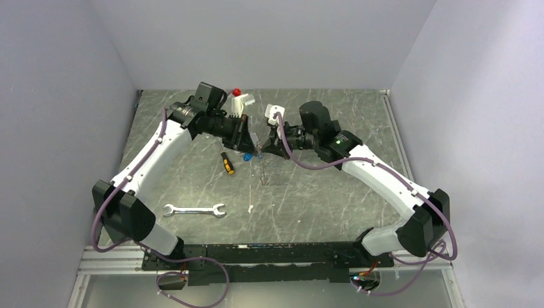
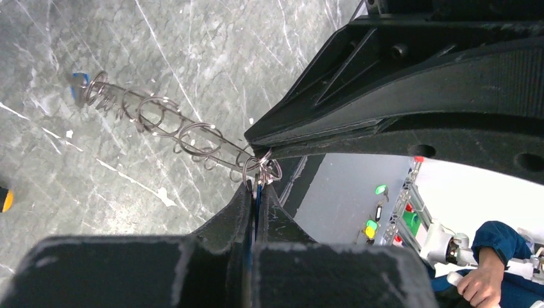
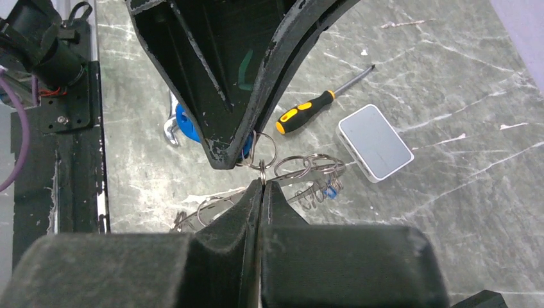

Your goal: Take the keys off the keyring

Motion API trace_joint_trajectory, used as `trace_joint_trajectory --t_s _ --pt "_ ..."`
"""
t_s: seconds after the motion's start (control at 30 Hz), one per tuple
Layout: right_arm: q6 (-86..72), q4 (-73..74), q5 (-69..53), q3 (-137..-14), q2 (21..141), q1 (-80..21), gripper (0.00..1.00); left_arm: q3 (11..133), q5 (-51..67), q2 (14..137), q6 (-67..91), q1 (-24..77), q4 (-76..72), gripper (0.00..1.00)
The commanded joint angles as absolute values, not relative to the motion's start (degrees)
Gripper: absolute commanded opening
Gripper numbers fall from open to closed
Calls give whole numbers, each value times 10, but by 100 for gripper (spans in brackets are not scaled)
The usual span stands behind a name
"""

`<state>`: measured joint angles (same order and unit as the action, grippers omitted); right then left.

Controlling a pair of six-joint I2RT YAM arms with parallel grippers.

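Note:
My left gripper (image 1: pixel 252 146) and right gripper (image 1: pixel 264 151) meet tip to tip above the middle of the table. In the left wrist view the left gripper (image 2: pixel 256 183) is shut on a key with a blue head (image 2: pixel 257 196), pinched edge-on between the pads. The keyring (image 2: pixel 160 119), thin grey wire carrying several small rings, runs from the jaws out to another blue key (image 2: pixel 78 80) at its far end. In the right wrist view the right gripper (image 3: pixel 262 183) is shut on a small ring of the keyring (image 3: pixel 301 168). The blue key (image 3: pixel 185 125) held by the left gripper shows there too.
A yellow-and-black screwdriver (image 1: pixel 226 162) lies just left of the grippers and also shows in the right wrist view (image 3: pixel 308 109). A silver wrench (image 1: pixel 194 210) lies nearer the arm bases. A white box (image 3: pixel 375 142) sits on the table by the screwdriver.

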<state>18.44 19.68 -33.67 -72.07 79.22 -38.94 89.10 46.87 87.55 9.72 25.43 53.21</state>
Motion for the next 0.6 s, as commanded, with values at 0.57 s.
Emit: trace_joint_trajectory --t_s 0.57 --pt "116 150 -360 -709 765 -370 0 862 485 839 99 238 505 0"
